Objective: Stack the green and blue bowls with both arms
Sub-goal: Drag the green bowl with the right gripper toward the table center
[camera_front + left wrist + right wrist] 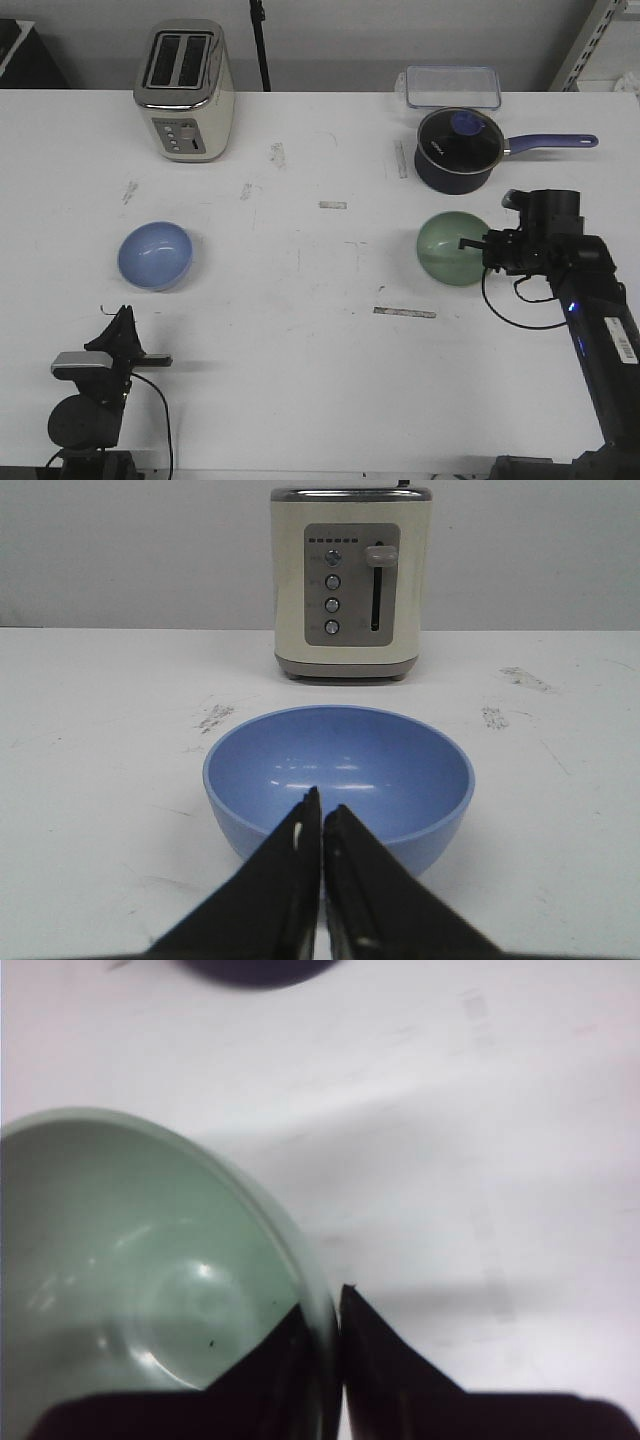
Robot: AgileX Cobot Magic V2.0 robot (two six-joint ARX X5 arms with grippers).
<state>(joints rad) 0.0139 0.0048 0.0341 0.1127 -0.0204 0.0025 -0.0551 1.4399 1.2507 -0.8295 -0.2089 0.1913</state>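
The blue bowl [155, 255] sits upright on the white table at the left. It fills the middle of the left wrist view [338, 770]. My left gripper [123, 315] is shut and empty, a short way in front of that bowl; its tips [322, 805] stop short of the near rim. The green bowl [452, 248] is at the right, just in front of the saucepan. My right gripper [472, 243] is shut on its right rim [322, 1305], one finger inside the green bowl [140, 1270] and one outside. I cannot tell whether the bowl is off the table.
A cream toaster [185, 90] stands at the back left, also in the left wrist view [350, 580]. A navy saucepan [458, 150] with a lid and a blue handle is behind the green bowl. A clear lidded container [452, 87] is at the back edge.
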